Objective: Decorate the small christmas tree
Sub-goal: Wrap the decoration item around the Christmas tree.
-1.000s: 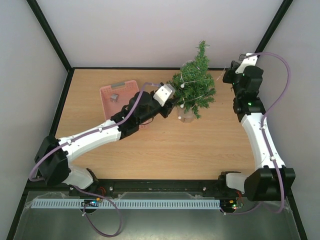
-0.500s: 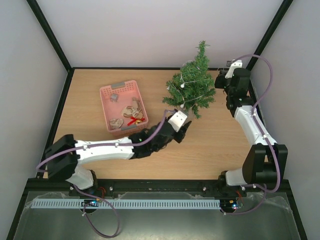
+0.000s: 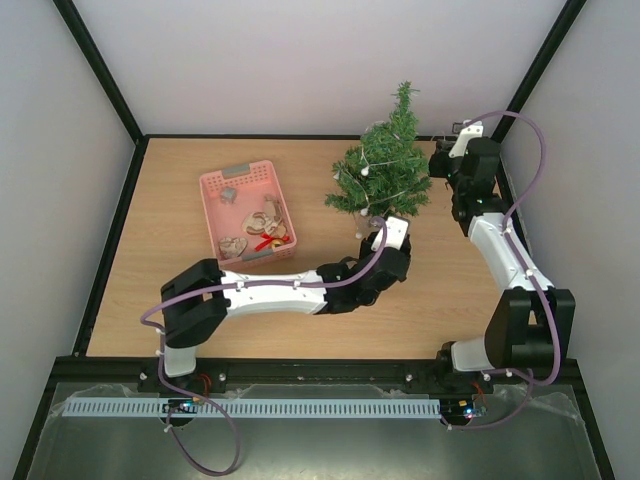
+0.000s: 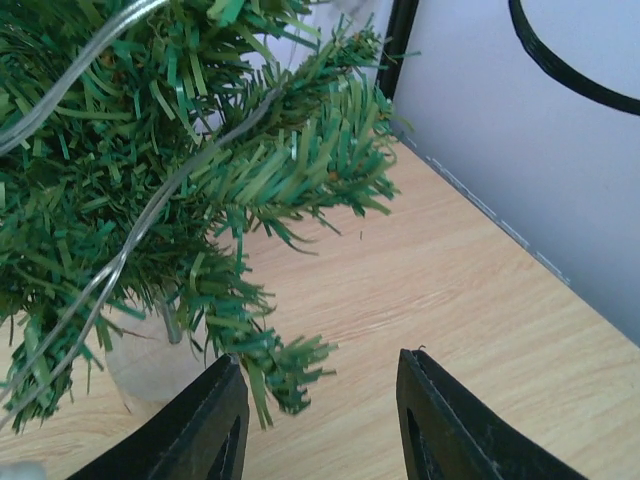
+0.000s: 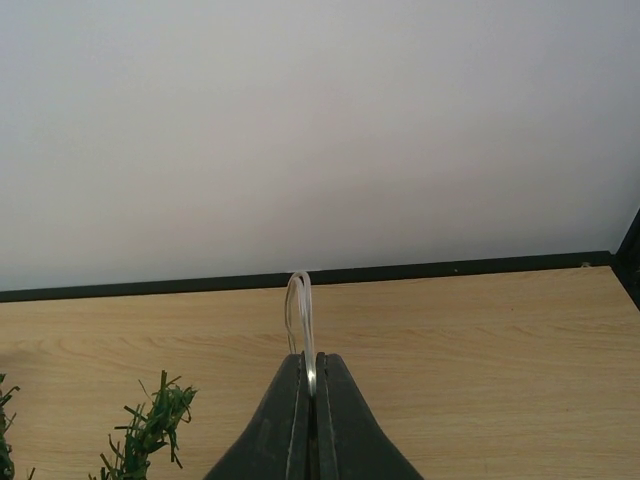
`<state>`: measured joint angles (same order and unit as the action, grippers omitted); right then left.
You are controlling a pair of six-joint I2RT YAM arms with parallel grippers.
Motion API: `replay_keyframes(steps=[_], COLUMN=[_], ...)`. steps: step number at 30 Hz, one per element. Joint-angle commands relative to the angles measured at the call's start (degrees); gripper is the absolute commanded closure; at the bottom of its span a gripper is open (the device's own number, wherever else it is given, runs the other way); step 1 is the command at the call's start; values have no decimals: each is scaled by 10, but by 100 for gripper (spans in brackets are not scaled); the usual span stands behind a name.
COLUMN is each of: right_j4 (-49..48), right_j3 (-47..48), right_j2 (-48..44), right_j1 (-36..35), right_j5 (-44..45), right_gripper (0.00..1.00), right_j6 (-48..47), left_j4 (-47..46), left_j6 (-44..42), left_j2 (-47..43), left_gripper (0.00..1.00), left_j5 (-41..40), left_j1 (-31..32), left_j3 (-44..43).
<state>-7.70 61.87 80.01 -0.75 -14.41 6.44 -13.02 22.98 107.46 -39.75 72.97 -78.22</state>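
Light wooden table (image 3: 450,300). The small christmas tree (image 3: 385,175) stands just beyond the left gripper (image 4: 322,362). Pink basket (image 3: 207,212) sits well off to its left.

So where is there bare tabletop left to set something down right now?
Bare wood between the left arm and the right arm, left of the pink basket, and between basket and small christmas tree. Crowded at the tree's base, where the left gripper sits.

Wht arms (image 3: 270,290), blk joints (image 3: 205,300), purple cables (image 3: 545,145).
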Motion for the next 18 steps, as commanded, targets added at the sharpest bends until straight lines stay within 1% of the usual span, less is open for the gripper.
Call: replay_keyframes(steps=[1,5,8,10,14,16,18], right_j4=[-25,-25,-25,-24,-23,-18,-6], right_j3=[-8,-7,-6,-7,-10,-9,-9], right_j2=[-18,-17,-15,-17,-19,-20,-21], right_j1=[3,2,3,3,2,3,2], right_j5=[-5,-8,-10,-10,-20,-37,-55], right_gripper=[98,98,98,98,98,98,98], right_j6=[1,0,0,0,2,6,12], left_j4=[33,34,56,60,33,13,-8], left_j6=[31,33,42,42,3,-13,-33], left_j2=[32,44,54,54,43,28,10], left_gripper=[57,57,58,64,88,96,97], left_j5=[-52,-53,-63,-84,-96,-89,-73], left_j1=[-9,-16,-22,-22,-27,-35,-44], left_j3=[-40,-46,-54,-50,-29,-8,16])
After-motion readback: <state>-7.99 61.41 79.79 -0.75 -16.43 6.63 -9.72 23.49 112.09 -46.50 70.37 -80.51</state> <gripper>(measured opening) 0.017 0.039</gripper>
